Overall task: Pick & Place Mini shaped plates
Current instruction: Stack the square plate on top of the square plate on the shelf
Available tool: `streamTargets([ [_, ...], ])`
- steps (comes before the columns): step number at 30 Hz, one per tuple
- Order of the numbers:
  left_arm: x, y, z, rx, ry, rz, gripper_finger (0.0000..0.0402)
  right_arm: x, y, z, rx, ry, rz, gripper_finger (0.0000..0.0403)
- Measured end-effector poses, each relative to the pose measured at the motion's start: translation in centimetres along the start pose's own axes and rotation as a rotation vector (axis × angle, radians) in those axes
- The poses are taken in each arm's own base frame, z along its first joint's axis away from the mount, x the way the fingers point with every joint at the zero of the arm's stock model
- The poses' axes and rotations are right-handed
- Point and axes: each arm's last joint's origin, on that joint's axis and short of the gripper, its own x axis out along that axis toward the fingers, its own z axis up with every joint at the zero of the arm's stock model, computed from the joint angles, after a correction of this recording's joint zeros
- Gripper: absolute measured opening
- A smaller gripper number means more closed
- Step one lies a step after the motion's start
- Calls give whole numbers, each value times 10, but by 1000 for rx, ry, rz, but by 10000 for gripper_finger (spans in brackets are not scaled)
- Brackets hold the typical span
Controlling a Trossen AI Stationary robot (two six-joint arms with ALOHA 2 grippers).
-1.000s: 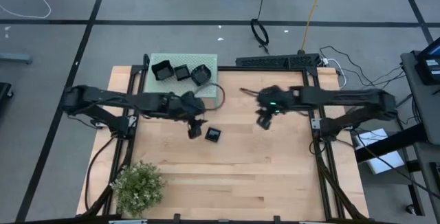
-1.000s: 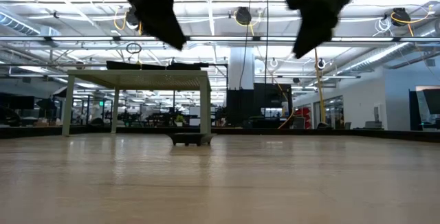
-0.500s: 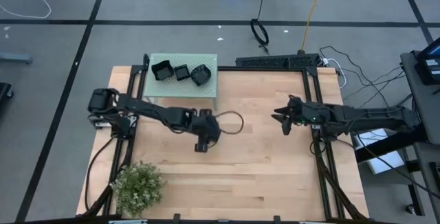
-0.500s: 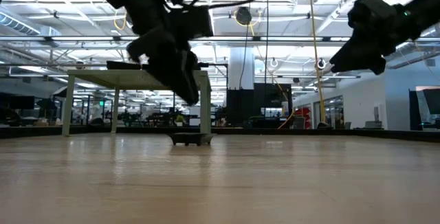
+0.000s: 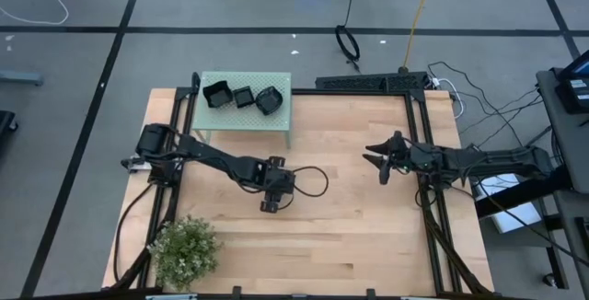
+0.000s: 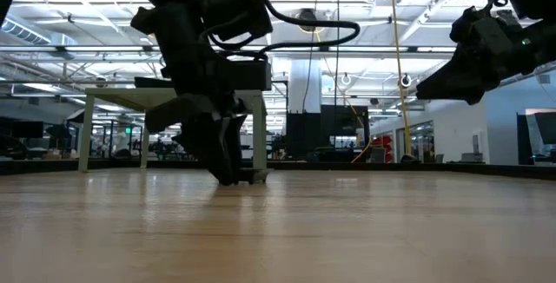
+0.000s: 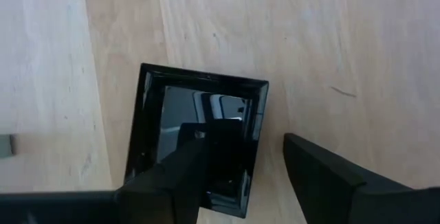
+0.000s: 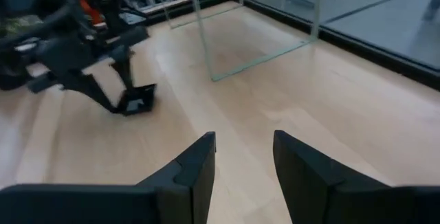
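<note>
Near the middle of the wooden surface [image 5: 350,245], the left gripper [image 5: 270,201] is lowered over a square black plate [image 7: 199,138] lying flat on the wood. Its fingers [image 7: 323,176] are about half open, one finger over the plate's glossy inside and the other outside the rim, straddling one edge (the wrist view shows the rim between them, with no clamp on it). Seen from table height, the fingertips reach down to the surface at the plate. Three more black plates [image 5: 242,96] sit on top of the pale green stand [image 5: 281,121] at the far left corner of the surface. The right gripper [image 5: 379,160] hangs in the air by the right side of the surface, well apart from the plate, fingers [image 8: 189,172] parted and holding nothing. A potted plant [image 5: 184,249] stands at the near left corner.
</note>
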Motion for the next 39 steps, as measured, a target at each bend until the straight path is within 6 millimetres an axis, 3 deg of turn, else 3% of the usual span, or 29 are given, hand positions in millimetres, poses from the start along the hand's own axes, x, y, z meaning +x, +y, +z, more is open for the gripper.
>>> streamTargets([
  [5,1,0,0,-9,3,0,169,2,-4,-8,-18,9,-56,134],
  [15,2,1,-1,-35,6,-12,12,4,-6,-18,115,32,-63,134],
  [22,-9,1,2,-92,-25,-20,10,5,-7,-22,135,42,-68,133],
  [26,-38,6,10,-105,-135,-24,7,5,-7,-22,223,39,-72,133],
  [31,-94,18,18,-76,-325,62,10,5,-7,-22,192,48,-68,132],
  [39,-189,54,-1,-239,-527,500,18,5,-7,-22,245,40,-67,132],
])
